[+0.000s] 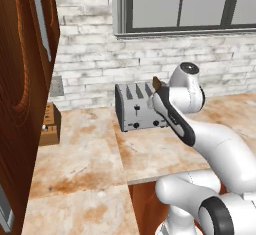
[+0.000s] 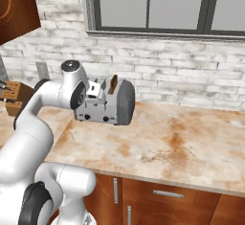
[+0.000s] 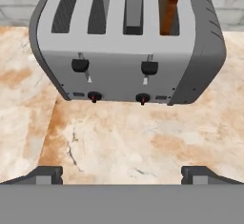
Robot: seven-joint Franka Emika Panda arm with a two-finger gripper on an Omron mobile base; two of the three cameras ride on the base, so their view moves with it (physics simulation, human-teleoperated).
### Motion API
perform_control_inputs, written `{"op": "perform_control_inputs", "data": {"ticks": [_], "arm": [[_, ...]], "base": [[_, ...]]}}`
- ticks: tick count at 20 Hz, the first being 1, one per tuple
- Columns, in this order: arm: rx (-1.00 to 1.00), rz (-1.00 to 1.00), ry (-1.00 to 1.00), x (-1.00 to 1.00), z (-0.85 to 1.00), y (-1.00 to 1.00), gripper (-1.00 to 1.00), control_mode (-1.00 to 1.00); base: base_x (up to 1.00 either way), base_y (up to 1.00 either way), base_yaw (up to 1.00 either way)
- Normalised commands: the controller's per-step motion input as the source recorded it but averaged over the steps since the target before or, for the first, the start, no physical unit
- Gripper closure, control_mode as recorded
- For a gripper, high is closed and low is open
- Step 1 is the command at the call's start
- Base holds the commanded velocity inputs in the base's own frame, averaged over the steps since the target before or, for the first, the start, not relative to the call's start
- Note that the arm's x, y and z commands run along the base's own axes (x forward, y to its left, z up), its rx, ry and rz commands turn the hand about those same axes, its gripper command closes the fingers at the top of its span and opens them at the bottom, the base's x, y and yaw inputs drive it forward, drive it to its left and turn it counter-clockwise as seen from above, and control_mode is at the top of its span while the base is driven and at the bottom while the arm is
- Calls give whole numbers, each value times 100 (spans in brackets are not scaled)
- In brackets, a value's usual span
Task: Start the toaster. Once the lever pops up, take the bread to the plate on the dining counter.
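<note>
The grey four-slot toaster (image 3: pixel 128 51) stands on the marble-look counter (image 2: pixel 167 142) against the brick wall, also seen from the two sides (image 1: pixel 137 106) (image 2: pixel 107 105). A brown bread slice (image 3: pixel 170 4) stands upright in its rightmost slot and sticks out of the top (image 1: pixel 156 83) (image 2: pixel 114 84). Both slider levers (image 3: pixel 80 65) (image 3: pixel 149 67) sit high in their tracks, above two small dark knobs (image 3: pixel 94 96). My gripper (image 3: pixel 123 175) hovers in front of and above the toaster's front face, open, fingers wide apart and holding nothing. The blue plate and the dining counter are out of view.
A brown wooden knife block (image 1: pixel 50 124) (image 2: pixel 12 97) stands left of the toaster. A tall wooden cabinet (image 1: pixel 25 79) bounds the counter's left side. A window (image 2: pixel 158 4) is above the brick wall. Bare counter stretches to the toaster's right.
</note>
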Motion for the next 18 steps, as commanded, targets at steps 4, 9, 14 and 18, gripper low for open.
{"op": "perform_control_inputs", "data": {"ticks": [4,9,14,18], "arm": [[0,0,0,22,-1,0,-100,-100],[0,0,0,24,0,0,-100,-100],[0,0,0,22,0,0,-100,-100],[0,0,0,1,0,0,-100,-100]], "base": [[0,0,0],[0,0,0],[0,0,0],[0,0,0]]}}
